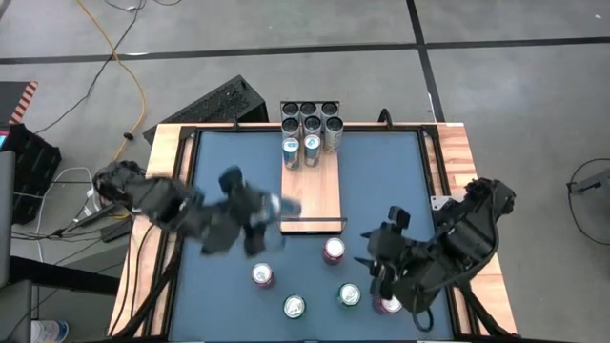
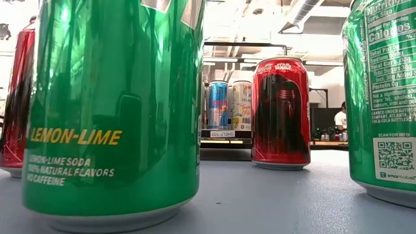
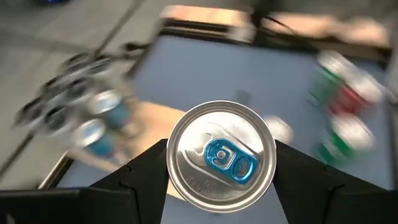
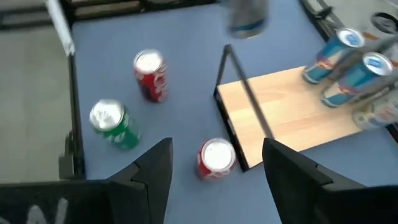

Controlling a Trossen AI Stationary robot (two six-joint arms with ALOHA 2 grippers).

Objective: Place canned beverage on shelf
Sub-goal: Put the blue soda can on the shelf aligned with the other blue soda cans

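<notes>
Canned beverage (image 3: 222, 153) sits clamped in our left gripper (image 3: 222, 163) near the shelf (image 1: 312, 186); our right gripper (image 4: 217, 163) hangs wide.

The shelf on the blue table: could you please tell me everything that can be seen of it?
The shelf is a long, narrow plank of pale wood lying flat on the blue table. A thin black wire rail crosses its near short end. Cans crowd its far end, with two blue-topped ones nearest the middle; the stretch toward the rail is bare. The left pincer, shut on a silver can, is near that railed end.
</notes>
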